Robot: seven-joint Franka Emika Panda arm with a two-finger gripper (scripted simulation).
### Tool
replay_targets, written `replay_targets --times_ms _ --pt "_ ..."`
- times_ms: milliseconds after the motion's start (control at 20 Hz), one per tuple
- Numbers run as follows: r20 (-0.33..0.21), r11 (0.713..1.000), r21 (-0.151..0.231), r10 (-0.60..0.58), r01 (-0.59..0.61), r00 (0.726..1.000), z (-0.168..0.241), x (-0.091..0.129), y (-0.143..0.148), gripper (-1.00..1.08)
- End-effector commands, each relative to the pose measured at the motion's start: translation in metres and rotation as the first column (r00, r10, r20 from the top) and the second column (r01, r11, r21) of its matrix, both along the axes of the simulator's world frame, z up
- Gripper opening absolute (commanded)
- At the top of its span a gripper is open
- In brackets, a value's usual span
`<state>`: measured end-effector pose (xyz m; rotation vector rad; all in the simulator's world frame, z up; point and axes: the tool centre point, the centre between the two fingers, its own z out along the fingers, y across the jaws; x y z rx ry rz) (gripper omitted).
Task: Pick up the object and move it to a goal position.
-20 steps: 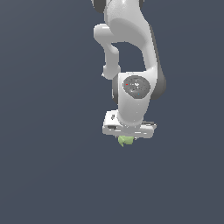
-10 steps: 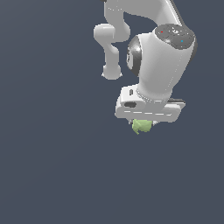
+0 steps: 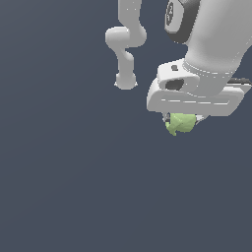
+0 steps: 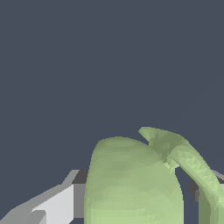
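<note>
Pincer (image 3: 182, 120) grips the lime-green lumpy object (image 3: 181, 123) between its fingers, under the white hand. From my exterior view its long axis looks roughly level; I can't tell which way it points.

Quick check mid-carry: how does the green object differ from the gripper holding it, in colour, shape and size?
Colour: the object is pale lime green; the gripper is white with grey parts. Shape: the object is lumpy and irregular; the gripper has a broad, blocky body. Size: the object is much narrower than the gripper. Both look matte, and they are in contact, the gripper shut on the object.
</note>
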<state>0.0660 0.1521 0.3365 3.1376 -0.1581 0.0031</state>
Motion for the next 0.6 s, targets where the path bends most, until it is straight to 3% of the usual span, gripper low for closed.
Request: replay_targets --times_ms 0,550 --pt "-0.002 1.000 -0.001 -0.001 0.001 1.000 0.014 0.000 0.006 -1.00" --pt "-0.002 1.000 0.000 -0.001 0.001 1.000 0.035 0.001 0.017 -1.00"
